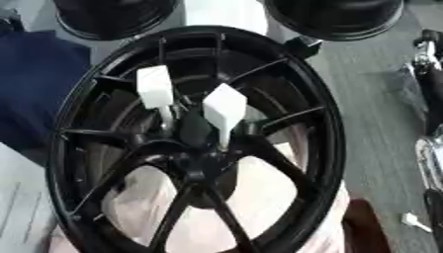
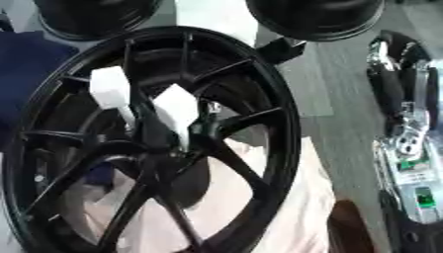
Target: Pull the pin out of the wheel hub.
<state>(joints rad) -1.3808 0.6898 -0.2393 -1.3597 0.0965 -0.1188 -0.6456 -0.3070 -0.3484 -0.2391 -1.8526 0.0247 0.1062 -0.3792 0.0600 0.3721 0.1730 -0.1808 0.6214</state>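
A large black spoked wheel (image 1: 320,113) fills the middle of both eye views, lying tilted toward me. Two white pins stand in its hub (image 1: 195,150). The left pin (image 1: 155,88) has a blocky white head and a thin shaft running down into the hub. The right pin (image 1: 225,107) has a blocky white head too, and a thin shaft running down into the hub. No hand touches either pin. My right hand and forearm (image 2: 394,84) lie along the right edge, black and silver, apart from the wheel rim. My left hand does not show.
Two more black wheels (image 1: 112,17) (image 1: 337,17) lie at the far edge. A dark blue cloth (image 1: 34,84) is at the left. Pale sheeting (image 1: 259,197) lies under the wheel, and a small white piece (image 1: 415,222) rests at the lower right.
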